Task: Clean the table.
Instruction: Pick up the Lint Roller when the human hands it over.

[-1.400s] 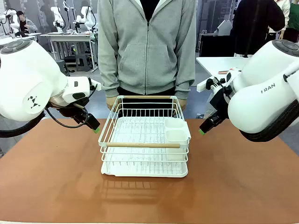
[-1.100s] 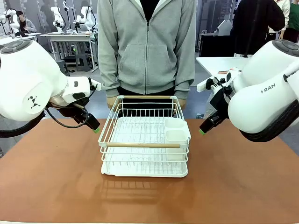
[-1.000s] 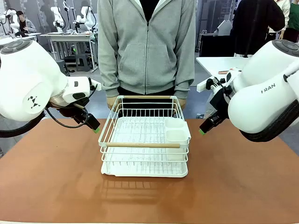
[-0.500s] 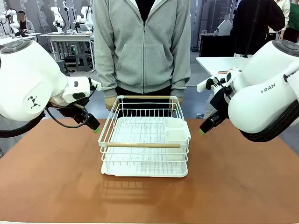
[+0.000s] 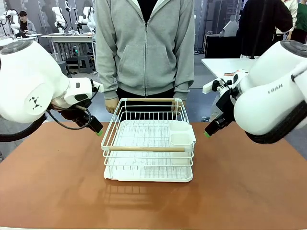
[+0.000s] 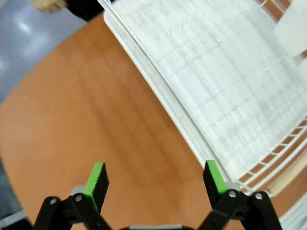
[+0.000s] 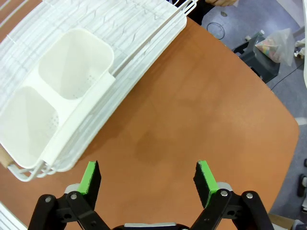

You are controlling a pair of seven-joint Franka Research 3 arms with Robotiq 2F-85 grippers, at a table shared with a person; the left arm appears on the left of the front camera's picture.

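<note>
The reddish-brown table [image 5: 57, 182] spans the front view, with a white wire dish rack [image 5: 148, 139] standing at its middle. My left gripper [image 5: 98, 132] hangs above the table just left of the rack. In the left wrist view that gripper [image 6: 156, 178] is open over bare tabletop [image 6: 86, 120], and the rack's edge [image 6: 192, 81] runs past its right finger. My right gripper [image 5: 207, 134] hovers right of the rack. In the right wrist view it [image 7: 148, 178] is open over the table [image 7: 201, 96], with nothing between its fingers.
A person in a grey hoodie [image 5: 144, 48] stands at the far edge behind the rack, hands [image 5: 112, 104] low by its back rim. The rack's two white cups [image 7: 53, 91] sit on its right side. White tables [image 5: 225, 64] and other people stand behind.
The person has shifted slightly to the left. Both arms and the rack stay where they were.
</note>
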